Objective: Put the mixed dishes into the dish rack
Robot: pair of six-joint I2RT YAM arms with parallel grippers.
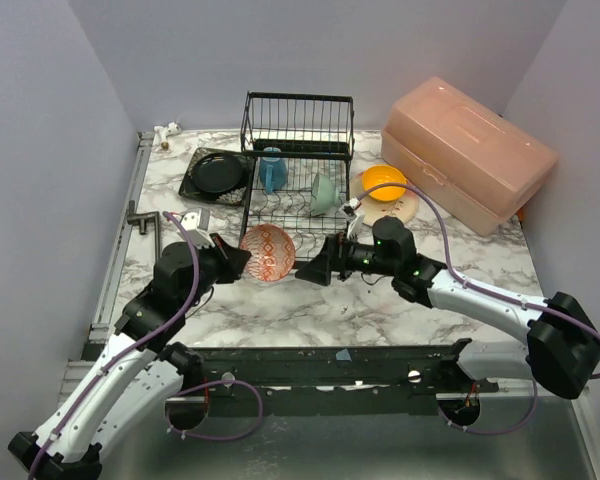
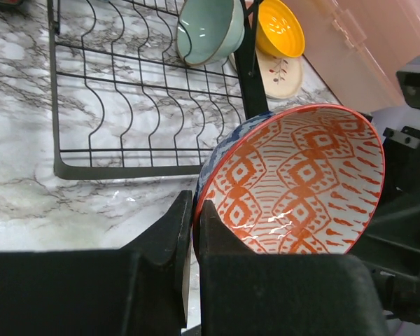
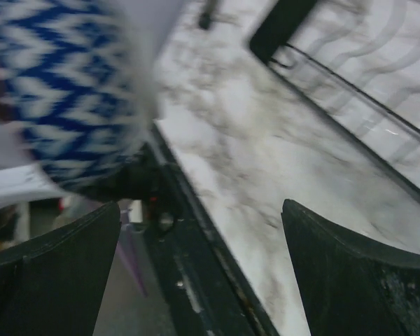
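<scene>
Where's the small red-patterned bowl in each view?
Top external: small red-patterned bowl at centre, before the dish rack, rim in the left tool.
Left wrist: bowl right of centre, large; dish rack upper left.
Right wrist: bowl upper left, blurred blue chevron outside.
Shared landmark: the dish rack's black wires.

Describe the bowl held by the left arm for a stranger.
Find the black wire dish rack mid-table. By its near edge, the left gripper holds the small red-patterned bowl by its rim. Unlike the plain mint-green bowl and orange bowl, it shows orange-red diamonds inside, blue zigzags outside.
</scene>
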